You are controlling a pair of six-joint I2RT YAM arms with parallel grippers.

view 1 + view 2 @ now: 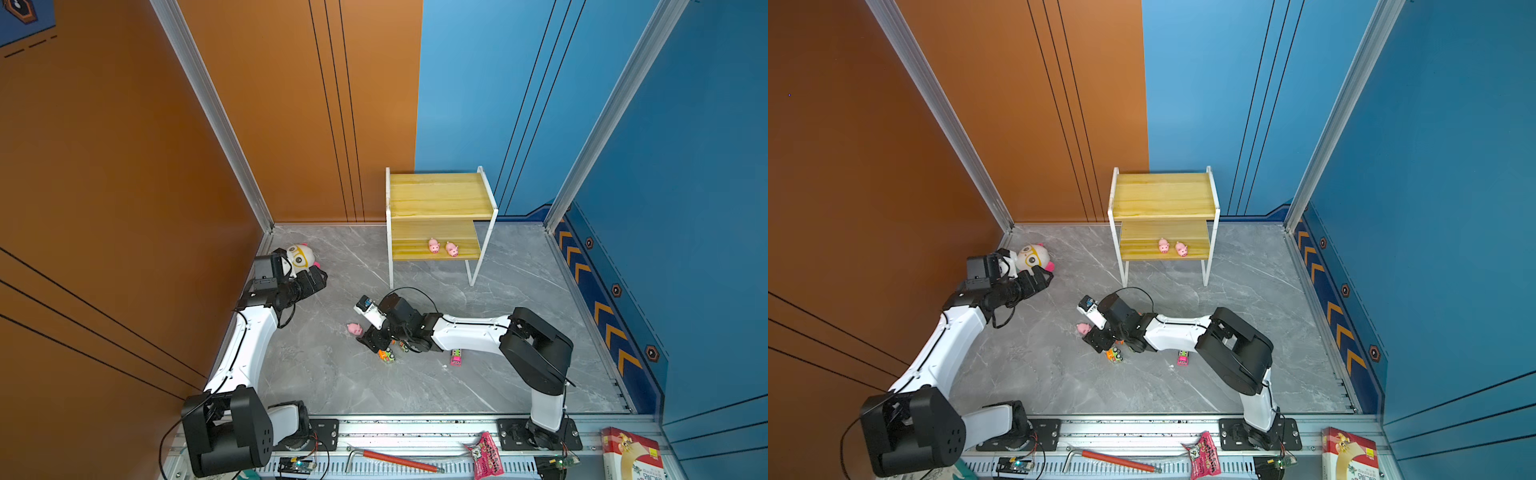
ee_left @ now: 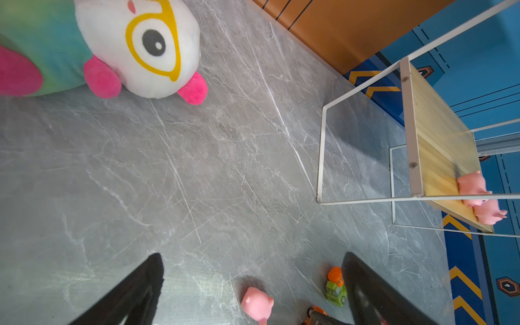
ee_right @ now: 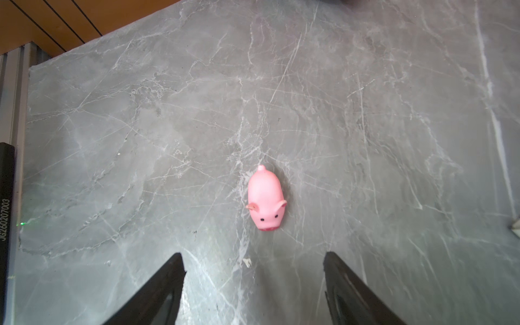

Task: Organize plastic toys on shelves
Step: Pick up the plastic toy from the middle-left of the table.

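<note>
The shelves (image 1: 440, 195) stand at the back, and two pink pigs (image 1: 434, 246) (image 1: 451, 249) sit on the lower board. A third pig (image 1: 354, 329) (image 3: 266, 198) lies on the grey floor just ahead of my right gripper (image 1: 372, 338) (image 3: 253, 259), which is open with nothing between its fingers. An orange-green truck (image 1: 386, 356) (image 2: 335, 287) and a pink truck (image 1: 456, 357) sit beside and under the right arm. Another truck is mostly hidden beneath the right wrist. My left gripper (image 1: 318, 276) (image 2: 253, 257) hangs open and empty at the left.
A white-headed plush doll (image 1: 300, 255) (image 2: 140, 47) lies in the back-left corner, right by the left gripper. Orange and blue walls close in the floor. On the front rail lie a red-handled tool (image 1: 395, 459), a pink packet (image 1: 484, 455) and a box (image 1: 631, 453).
</note>
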